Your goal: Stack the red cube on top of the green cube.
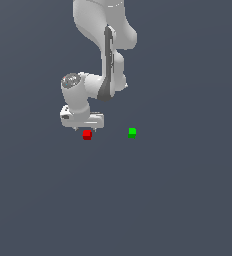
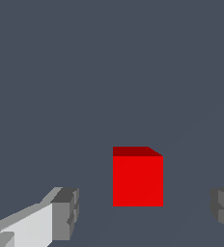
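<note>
The red cube (image 1: 87, 134) rests on the dark floor just under my white gripper (image 1: 87, 129). In the wrist view the red cube (image 2: 137, 178) sits between my two grey fingertips (image 2: 65, 213), with clear gaps on both sides, so the gripper (image 2: 144, 212) is open and touches nothing. The green cube (image 1: 132, 132) lies on the floor apart from it, toward the exterior view's right of the red one. It does not show in the wrist view.
The white arm (image 1: 105, 55) comes down from the top of the exterior view. The grey floor (image 1: 163, 200) spreads flat all around the cubes.
</note>
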Controlling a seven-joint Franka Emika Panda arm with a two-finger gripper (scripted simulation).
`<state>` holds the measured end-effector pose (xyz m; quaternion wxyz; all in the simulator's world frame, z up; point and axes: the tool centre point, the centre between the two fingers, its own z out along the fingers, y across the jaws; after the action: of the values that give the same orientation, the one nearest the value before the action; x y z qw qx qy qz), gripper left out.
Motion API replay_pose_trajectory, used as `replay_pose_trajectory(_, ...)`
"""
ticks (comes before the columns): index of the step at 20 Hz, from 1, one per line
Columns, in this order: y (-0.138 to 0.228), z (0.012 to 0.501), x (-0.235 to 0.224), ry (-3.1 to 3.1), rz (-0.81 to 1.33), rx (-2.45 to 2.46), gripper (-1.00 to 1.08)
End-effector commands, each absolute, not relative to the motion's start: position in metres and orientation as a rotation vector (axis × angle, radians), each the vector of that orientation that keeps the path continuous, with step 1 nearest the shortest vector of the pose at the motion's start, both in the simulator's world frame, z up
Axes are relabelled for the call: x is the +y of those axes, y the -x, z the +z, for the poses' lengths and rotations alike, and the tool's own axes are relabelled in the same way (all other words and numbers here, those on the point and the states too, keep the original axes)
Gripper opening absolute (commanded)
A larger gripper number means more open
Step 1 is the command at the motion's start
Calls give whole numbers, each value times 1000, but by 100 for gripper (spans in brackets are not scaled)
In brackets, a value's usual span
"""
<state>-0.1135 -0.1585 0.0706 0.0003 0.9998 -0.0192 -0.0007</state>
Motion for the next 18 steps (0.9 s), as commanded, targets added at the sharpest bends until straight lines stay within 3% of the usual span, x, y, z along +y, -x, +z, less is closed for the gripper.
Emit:
replay_pose_trajectory(1, 113, 70, -158, -3141, -2, -59, 100)
replay_pose_trajectory(18, 114, 20, -159, -3141, 0, -57, 100)
